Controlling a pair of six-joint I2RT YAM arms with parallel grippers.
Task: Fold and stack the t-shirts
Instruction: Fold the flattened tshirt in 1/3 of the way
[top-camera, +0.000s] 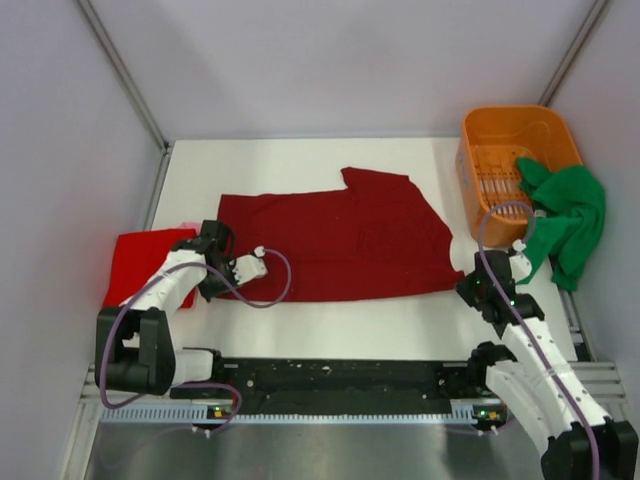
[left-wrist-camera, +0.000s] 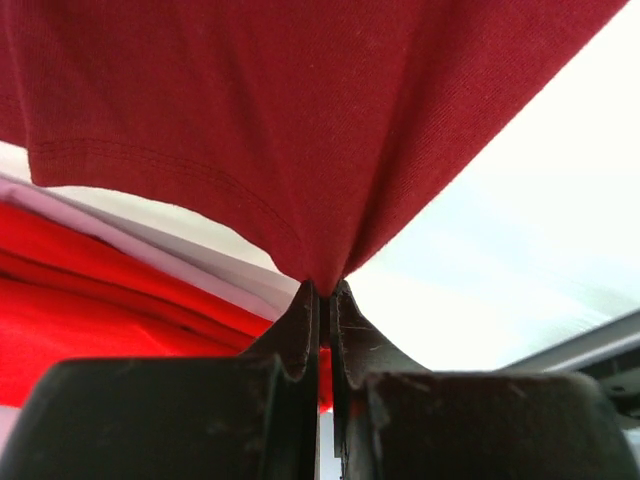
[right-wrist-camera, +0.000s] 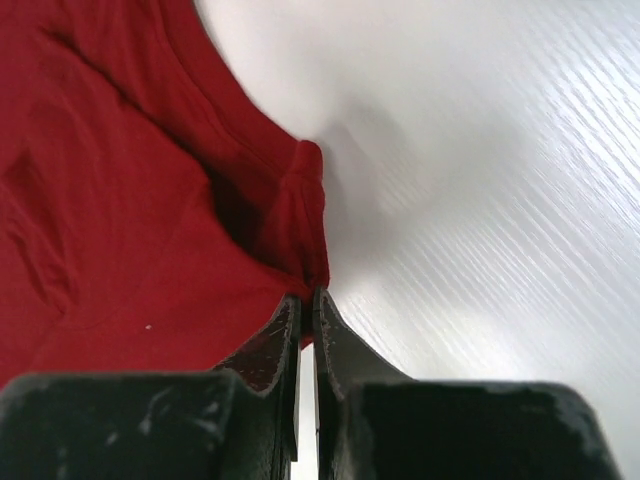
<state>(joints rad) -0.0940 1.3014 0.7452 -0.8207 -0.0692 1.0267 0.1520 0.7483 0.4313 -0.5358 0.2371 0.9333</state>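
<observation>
The maroon t-shirt (top-camera: 340, 240) lies spread mid-frame. The left gripper (left-wrist-camera: 322, 288) is clamped on its left edge, the right gripper (right-wrist-camera: 306, 298) on its right corner. At left, the left arm (top-camera: 165, 280) partly hides the red t-shirt (top-camera: 138, 260). The green t-shirt (top-camera: 572, 215) drapes over the orange basket (top-camera: 500, 125), upper right.

The dark maroon t-shirt (top-camera: 340, 240) was spread flat in the middle. The brighter red t-shirt (top-camera: 140, 265) was laid folded at its left. The green t-shirt (top-camera: 570, 215) was draped over the rim of the orange basket (top-camera: 510, 113).
</observation>
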